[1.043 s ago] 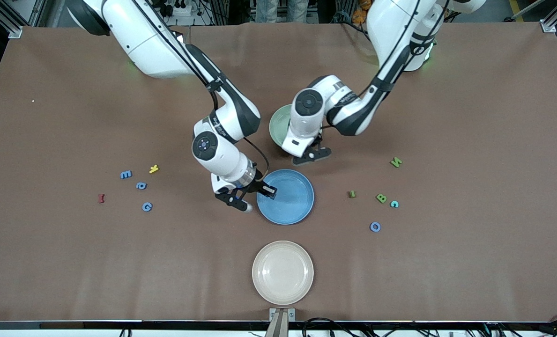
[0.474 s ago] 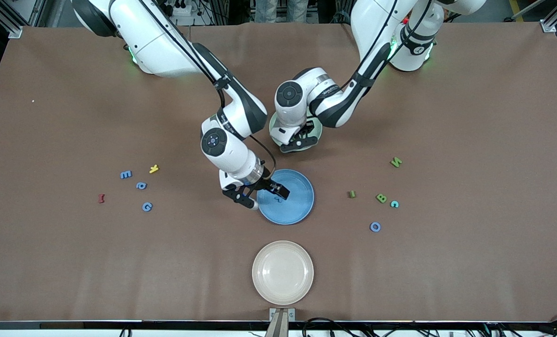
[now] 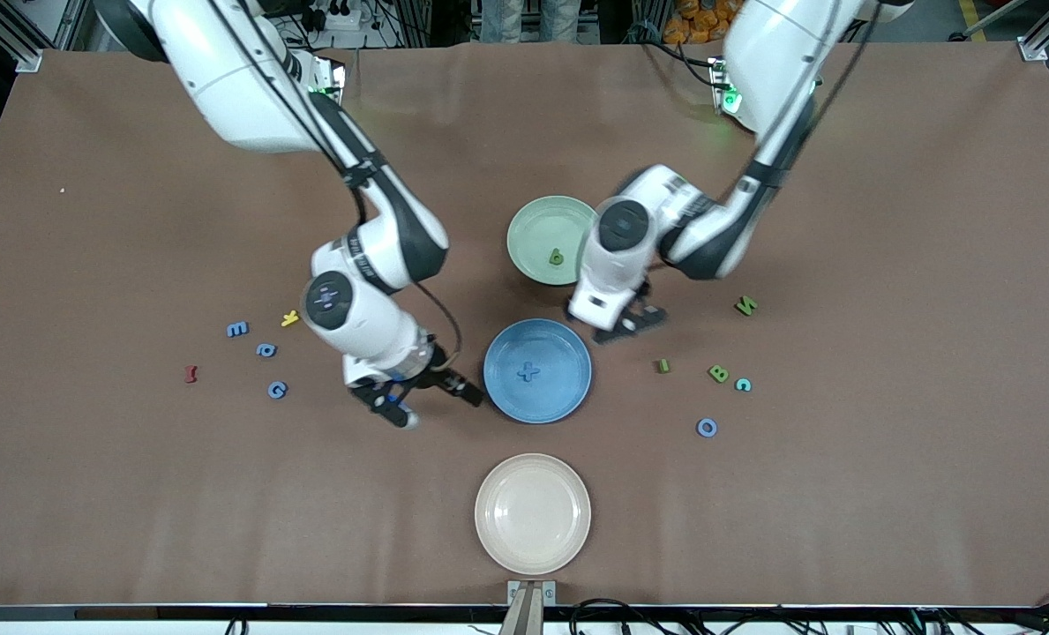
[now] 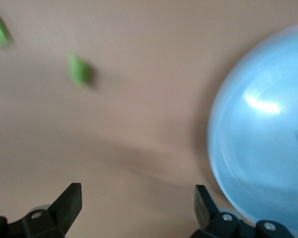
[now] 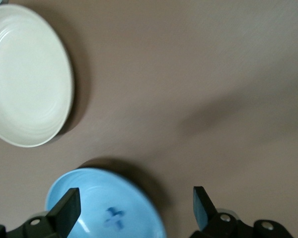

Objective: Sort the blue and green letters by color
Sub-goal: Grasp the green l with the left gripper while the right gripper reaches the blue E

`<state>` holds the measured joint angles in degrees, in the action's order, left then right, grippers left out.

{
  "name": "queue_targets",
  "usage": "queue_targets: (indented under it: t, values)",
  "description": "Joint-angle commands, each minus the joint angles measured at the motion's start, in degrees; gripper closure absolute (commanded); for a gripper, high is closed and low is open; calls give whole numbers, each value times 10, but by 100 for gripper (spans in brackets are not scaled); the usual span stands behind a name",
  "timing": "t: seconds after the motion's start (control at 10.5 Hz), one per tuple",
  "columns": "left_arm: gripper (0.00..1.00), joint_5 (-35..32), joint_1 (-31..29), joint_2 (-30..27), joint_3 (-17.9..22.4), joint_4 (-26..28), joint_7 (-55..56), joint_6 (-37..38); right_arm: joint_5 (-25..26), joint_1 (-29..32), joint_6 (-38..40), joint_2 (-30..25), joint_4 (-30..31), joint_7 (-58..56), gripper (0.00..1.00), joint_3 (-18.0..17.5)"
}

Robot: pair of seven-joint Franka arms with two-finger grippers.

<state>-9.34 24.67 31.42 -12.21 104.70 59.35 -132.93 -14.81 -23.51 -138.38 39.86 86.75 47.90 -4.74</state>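
Observation:
A blue letter (image 3: pixel 528 372) lies in the blue plate (image 3: pixel 564 348), and a green letter (image 3: pixel 557 257) lies in the green plate (image 3: pixel 531 225). My right gripper (image 3: pixel 430 401) hangs open and empty beside the blue plate, toward the right arm's end. Open too, my left gripper (image 3: pixel 632 324) is over bare table between the two plates' edges. Loose blue letters (image 3: pixel 265 350) lie at the right arm's end. Green letters (image 3: pixel 718 373) and a blue O (image 3: pixel 707 428) lie at the left arm's end. The right wrist view shows the blue plate (image 5: pixel 84 198) with its letter (image 5: pixel 113 217).
A cream plate (image 3: pixel 533 513) stands nearest the front camera, also in the right wrist view (image 5: pixel 25 74). A yellow letter (image 3: pixel 289 317) and a dark red letter (image 3: pixel 191 374) lie among the blue ones. The left wrist view shows the blue plate (image 4: pixel 268 148) and a green letter (image 4: pixel 79 69).
Both grippers opened. The blue letter dropped into the blue plate and the green letter into the green plate. Each arm then drew back off its plate toward its own end.

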Motion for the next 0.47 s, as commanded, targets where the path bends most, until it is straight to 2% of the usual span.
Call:
queue_targets:
  t: [0.0, 0.19, 0.38]
  values:
    - [0, -16, -79, -1, -7, -5, -77, 7, 18, 35, 125, -63, 40, -124, 0, 35]
    - [0, -17, -100, 25, -7, -17, -83, -20, 61, 65, 173, -83, 60, -189, 0, 44]
    - [0, -17, -103, 54, -5, -19, -83, -91, 83, 92, 172, -121, 113, -241, 0, 67]
